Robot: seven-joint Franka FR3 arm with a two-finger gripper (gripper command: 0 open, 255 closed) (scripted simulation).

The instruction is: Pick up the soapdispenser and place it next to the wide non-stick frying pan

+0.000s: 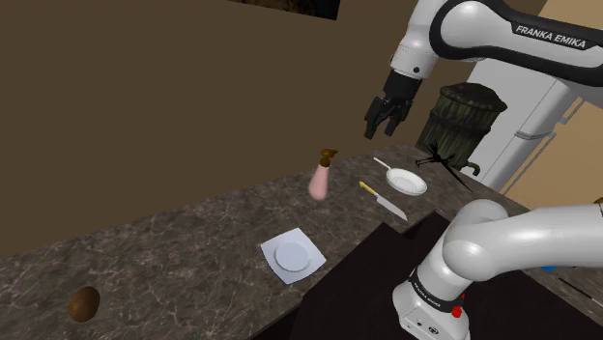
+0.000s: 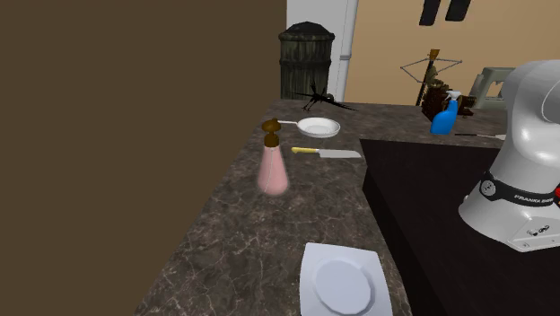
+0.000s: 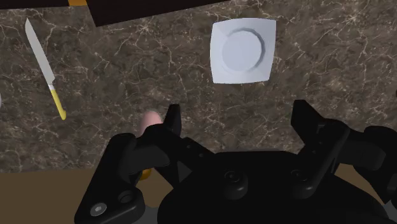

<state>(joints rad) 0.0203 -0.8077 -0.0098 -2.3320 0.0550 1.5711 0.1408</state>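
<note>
White square plate [image 2: 345, 283] nearest, on dark marbled counter [image 2: 242, 242]. Farther along: pink soap dispenser [image 2: 273, 166] stands upright, long axis vertical, brown pump end up, by counter's wall-side edge. Just beyond: yellow-handled knife [image 2: 328, 153] lying flat, then white frying pan [image 2: 319, 127]. Gripper [image 1: 387, 116] hangs high above, fingers apart, empty.

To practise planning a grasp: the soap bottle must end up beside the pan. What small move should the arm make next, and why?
Probably descend toward the pink soap bottle while shifting to centre it between the jaws. They stand open, high above the counter, and in the wrist view the bottle peeks out beside one jaw, off-centre.
</note>
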